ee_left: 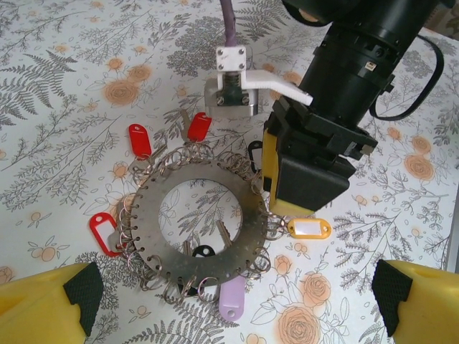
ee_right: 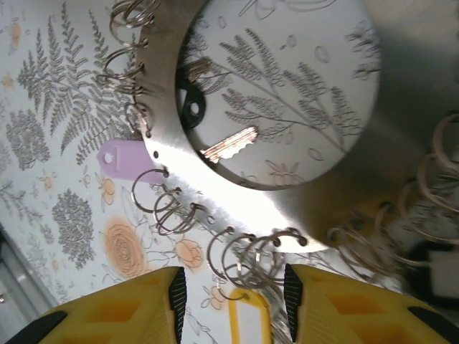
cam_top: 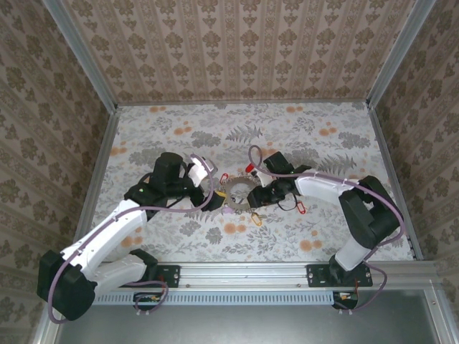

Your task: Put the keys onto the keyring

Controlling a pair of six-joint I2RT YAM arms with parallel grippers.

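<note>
lying flat at mid-worktop (cam_top: 323, 143), between the two arms: the keyring (ee_left: 147, 222), a thin grey metal band round a wide hole, fringed with small split rings (ee_right: 154, 190). strewn round and under it, the keys (ee_left: 138, 140), mostly red-tagged, plus an orange tag (ee_left: 308, 228) and a lilac tag (ee_right: 118, 156). left pincer (ee_left: 237, 290): spread fully wide, holding nothing, held well above the table, short of the ring. right pincer (ee_right: 235, 304): partly apart, down at the ring's edge with a cluster of loops between its pads (pinched or merely straddled, cannot tell). probably light, stiff and slick; best gripped across the band's edge. keys thin, apt to skid; better taken by the tag.
</note>
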